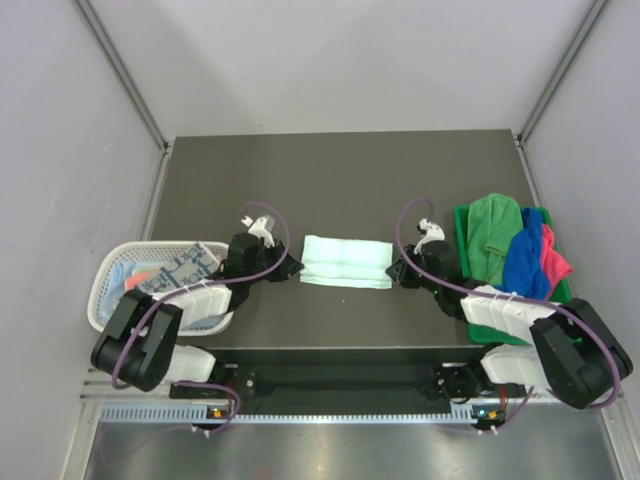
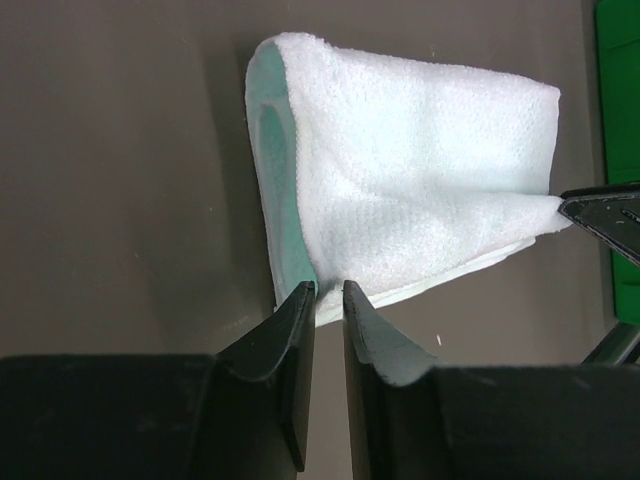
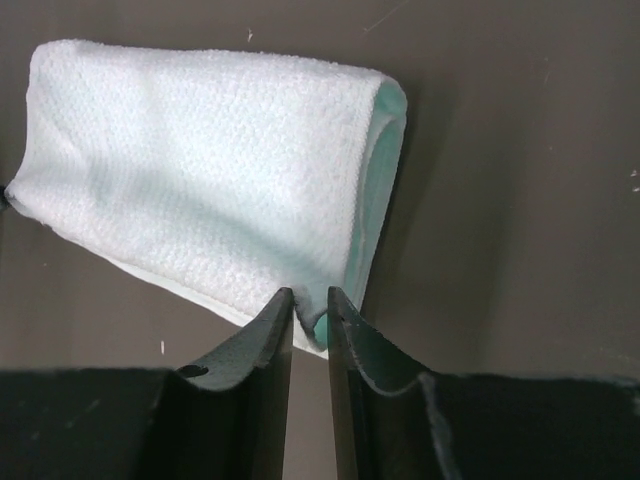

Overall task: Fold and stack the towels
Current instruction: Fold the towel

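Claws [image 2: 328, 290] [image 3: 310, 295] ajar, seemingly touching mint towel [image 2: 400, 170]

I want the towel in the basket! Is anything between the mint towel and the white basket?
Only the robot's own left arm lies between the mint towel and the white basket, with the left gripper at the towel's edge. Nothing else sits there.
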